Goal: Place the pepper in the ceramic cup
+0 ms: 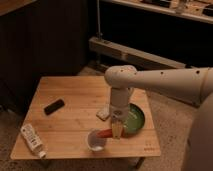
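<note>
The small orange-red pepper (105, 133) is held just above the far right rim of the pale ceramic cup (95, 140), which stands near the front edge of the wooden table (70, 100). My gripper (116, 131) hangs down at a slant from the white arm, just right of the cup, and is shut on the pepper's right end. The pepper lies roughly level, pointing left over the cup.
A wide green plate (134, 119) sits right of the gripper. A small white block (103, 114) lies behind the cup. A black oblong object (54, 106) lies at the left. A white tube (32, 139) lies at the front left corner. Dark shelving stands behind.
</note>
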